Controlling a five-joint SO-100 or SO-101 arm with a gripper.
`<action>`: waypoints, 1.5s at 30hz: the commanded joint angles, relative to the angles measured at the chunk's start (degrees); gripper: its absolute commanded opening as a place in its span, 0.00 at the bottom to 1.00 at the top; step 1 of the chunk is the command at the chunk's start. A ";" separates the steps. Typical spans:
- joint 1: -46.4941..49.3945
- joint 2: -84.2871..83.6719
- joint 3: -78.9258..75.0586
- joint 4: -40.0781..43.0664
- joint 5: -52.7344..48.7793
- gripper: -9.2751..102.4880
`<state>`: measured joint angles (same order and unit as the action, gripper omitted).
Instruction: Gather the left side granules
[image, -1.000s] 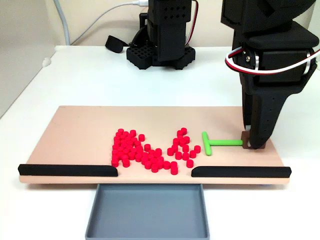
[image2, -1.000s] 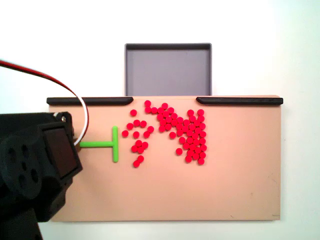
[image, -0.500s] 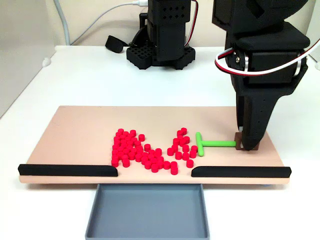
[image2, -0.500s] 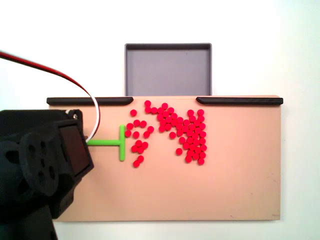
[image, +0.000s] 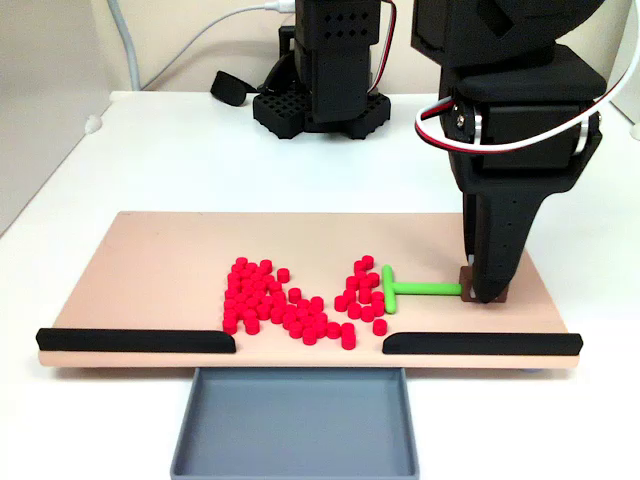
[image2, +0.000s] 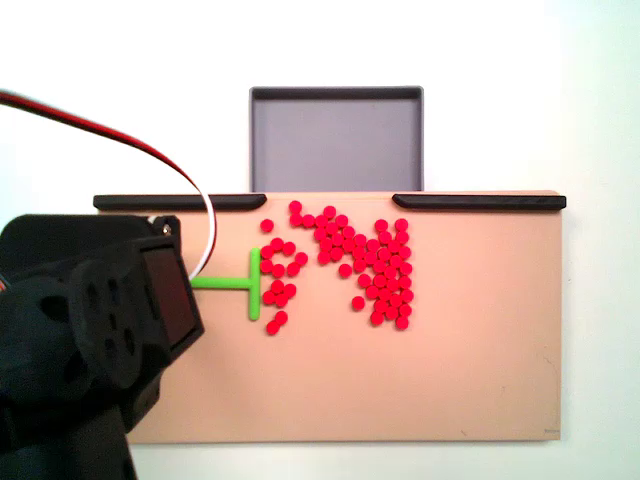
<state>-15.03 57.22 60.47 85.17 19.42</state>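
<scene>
Dozens of granules (image: 290, 300): tiny bright-red short cylinders, spread mid-board in both fixed views, thickest just behind the gap between the strips
Green T-shaped pusher (image: 415, 290): smooth plastic, stem lying along the board's length, crossbar square to it and touching the nearest pellets
Gripper (image: 485, 296): closed around a small brown block at the stem's far end
Board (image2: 480, 360): flat, pale tan, bare toward both ends
Black strips (image: 135, 341): along the tray-side edge
Tray (image: 295, 420): grey, shallow, below the gap
</scene>
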 joint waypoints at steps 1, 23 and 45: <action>0.79 1.14 -0.62 0.00 -0.97 0.08; 2.37 1.49 -0.53 0.00 -2.29 0.08; 4.83 1.67 -0.44 0.00 -4.83 0.08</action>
<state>-10.99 57.22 60.47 85.17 15.47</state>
